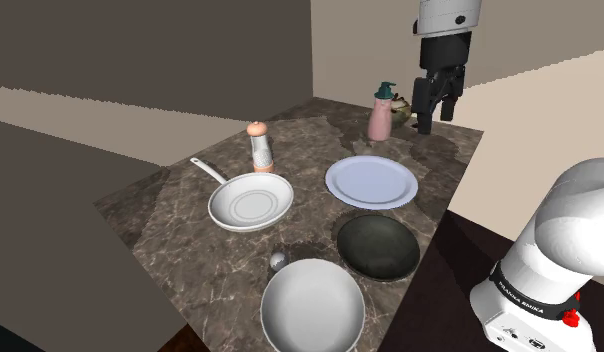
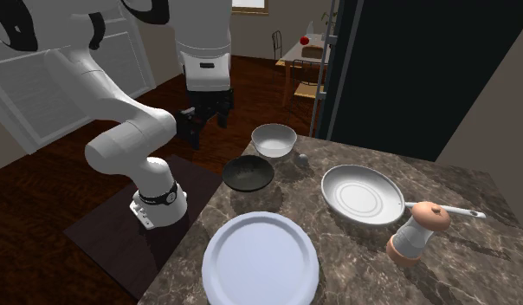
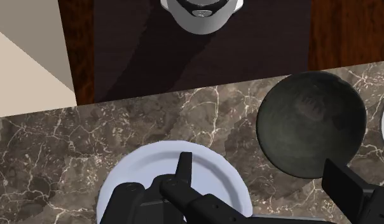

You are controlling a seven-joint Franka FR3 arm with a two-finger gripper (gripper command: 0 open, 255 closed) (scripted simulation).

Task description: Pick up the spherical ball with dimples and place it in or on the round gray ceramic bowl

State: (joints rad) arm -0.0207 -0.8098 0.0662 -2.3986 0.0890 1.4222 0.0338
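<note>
The all-black two-finger pincer hangs high above the dark marble-patterned desk. It is released: its fingers stand well apart with nothing between them. It looks straight down on a round pale blue-white plate, which lies just beside the round dark grey bowl.

The small grey dimpled ball rests on the desk near the dark grey bowl, on the side away from the robot's stand. It is untouched and well apart from the pincer. A round pale white-grey bowl also sits just beside the dark grey bowl, and the ball lies right by its rim; whether they touch I cannot tell. I judge the dark grey bowl to be the target, though the pale one cannot be ruled out.

The high, open pose suits an approach not yet begun, since it clears the crockery and leaves the fingers ready to straddle the ball. The ball is round and likely to roll, so a straight descent seems wise. The fingers should also be turned so neither strikes the pale bowl's rim.
</note>
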